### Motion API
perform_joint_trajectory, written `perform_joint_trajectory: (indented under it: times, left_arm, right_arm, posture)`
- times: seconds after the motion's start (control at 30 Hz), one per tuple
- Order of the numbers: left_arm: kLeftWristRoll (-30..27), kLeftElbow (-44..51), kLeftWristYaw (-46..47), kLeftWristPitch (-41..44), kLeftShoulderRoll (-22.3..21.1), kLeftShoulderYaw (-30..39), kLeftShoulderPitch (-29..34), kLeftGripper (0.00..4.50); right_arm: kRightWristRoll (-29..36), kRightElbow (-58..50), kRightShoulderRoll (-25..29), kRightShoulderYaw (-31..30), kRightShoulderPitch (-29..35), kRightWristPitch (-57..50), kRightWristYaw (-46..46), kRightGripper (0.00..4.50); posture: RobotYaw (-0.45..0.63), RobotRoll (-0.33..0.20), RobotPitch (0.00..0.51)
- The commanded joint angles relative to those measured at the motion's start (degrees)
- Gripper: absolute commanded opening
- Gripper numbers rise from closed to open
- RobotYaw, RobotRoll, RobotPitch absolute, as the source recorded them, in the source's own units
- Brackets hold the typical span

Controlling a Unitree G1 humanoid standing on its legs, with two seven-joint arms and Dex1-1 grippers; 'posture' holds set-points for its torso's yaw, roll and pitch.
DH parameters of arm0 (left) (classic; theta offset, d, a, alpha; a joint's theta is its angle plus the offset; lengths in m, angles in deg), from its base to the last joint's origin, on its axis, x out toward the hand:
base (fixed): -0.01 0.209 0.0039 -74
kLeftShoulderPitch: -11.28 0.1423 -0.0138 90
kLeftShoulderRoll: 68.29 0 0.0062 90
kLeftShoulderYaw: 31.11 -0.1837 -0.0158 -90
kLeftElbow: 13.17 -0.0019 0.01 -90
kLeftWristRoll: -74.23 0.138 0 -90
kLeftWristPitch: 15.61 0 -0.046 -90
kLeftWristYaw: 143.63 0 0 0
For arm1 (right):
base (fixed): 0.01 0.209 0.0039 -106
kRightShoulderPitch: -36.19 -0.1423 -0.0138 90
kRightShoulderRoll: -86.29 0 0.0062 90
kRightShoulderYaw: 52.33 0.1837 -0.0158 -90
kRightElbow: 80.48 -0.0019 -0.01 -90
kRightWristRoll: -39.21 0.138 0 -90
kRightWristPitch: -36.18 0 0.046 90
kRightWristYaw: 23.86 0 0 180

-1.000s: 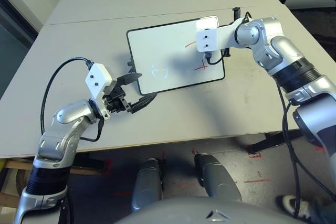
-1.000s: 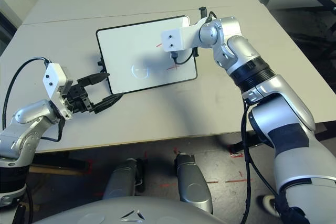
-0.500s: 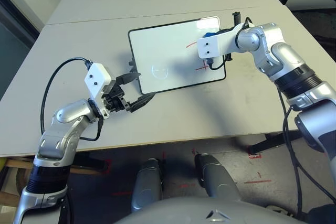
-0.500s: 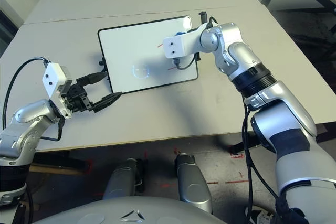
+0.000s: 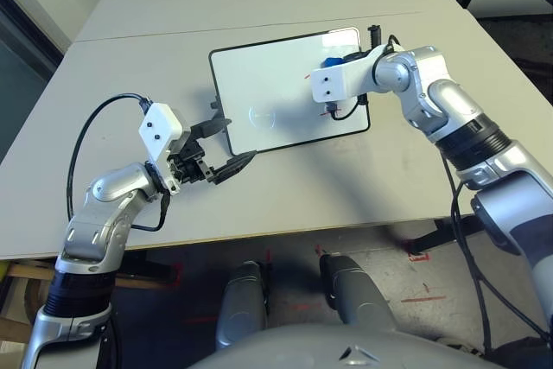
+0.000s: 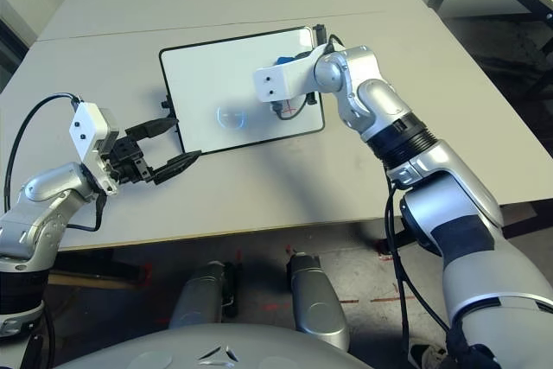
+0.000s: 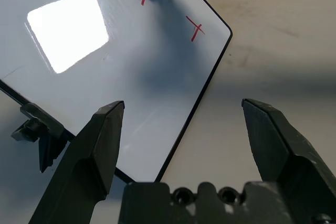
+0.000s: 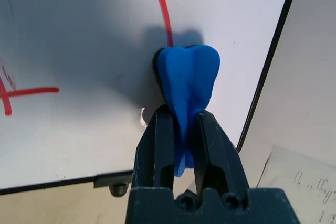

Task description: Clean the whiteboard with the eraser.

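Gripping blue eraser (image 8: 189, 74), right gripper (image 8: 184, 124) had it pinched at narrow waist, over whiteboard (image 8: 100, 150) beside red stroke (image 8: 165, 17). Risk: eraser twisting or slipping, pinch being narrow; board sliding, nothing bracing it. Left gripper (image 7: 184, 106) stood empty, spread wide near board edge. Eraser looked smooth, rounded, dark underneath; board glossy, black-rimmed, red cross (image 7: 195, 29) unwiped.

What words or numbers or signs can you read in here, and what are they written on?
No words, numbers or brands can be read for sure.
Red cross, like a plus sign: drawn on the whiteboard, with a single red line nearby.
Small marks on the pale sheet past the board's edge: I can't tell what they say.
Blue eraser in the right hand: no writing I can see.
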Motion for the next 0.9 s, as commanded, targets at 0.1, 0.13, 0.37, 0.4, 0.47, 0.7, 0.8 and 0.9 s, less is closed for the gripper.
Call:
perform_joint_trajectory:
  times: [0.1,0.13,0.37,0.4,0.47,0.7,0.8,0.9]
  left_arm:
    - [0.45,0.28,0.29,-0.14,0.21,-0.05,0.79,4.5]
    - [0.46,0.34,0.37,-0.15,0.3,-0.08,0.84,4.5]
    - [0.56,0.52,0.73,-0.26,0.82,-0.44,1.0,4.5]
    - [0.6,0.53,0.75,-0.28,0.88,-0.49,1.01,4.5]
    - [0.63,0.48,0.75,-0.31,0.99,-0.6,0.94,4.5]
    - [0.76,0.31,0.78,-0.41,1.2,-0.88,0.67,4.5]
    - [0.88,0.12,0.81,-0.54,1.42,-1.16,0.41,4.5]
    - [1.03,-0.06,0.72,-0.64,1.62,-1.3,0.2,4.5]
  right_arm:
    - [-0.81,-1.38,-1.83,-0.96,0.01,0.56,-1.61,0.3]
    - [-0.9,-2.0,-2.2,-1.2,0.24,0.66,-2.06,0.3]
    - [-1.63,-5.04,-3.73,-1.75,1.58,0.66,-4.06,0.3]
    - [-1.78,-5.26,-3.82,-1.65,1.72,0.63,-4.22,0.3]
    - [-2.12,-5.22,-3.66,-1.46,1.87,0.72,-4.36,0.3]
    - [-3.1,-2.93,-1.26,-0.57,1.45,1.55,-3.66,0.3]
    - [-3.53,-1.7,1.05,0.03,1.23,1.8,-3.5,0.3]
    - [-3.89,-0.5,2.75,0.32,1.06,1.94,-3.16,0.3]
  posture:
    - [-0.05,0.0,0.115]
    - [-0.05,0.0,0.115]
    - [-0.05,0.0,0.115]
    - [-0.05,0.0,0.115]
    - [-0.05,0.0,0.115]
    - [-0.06,0.0,0.112]
    - [-0.06,0.0,0.109]
    - [-0.06,0.0,0.109]
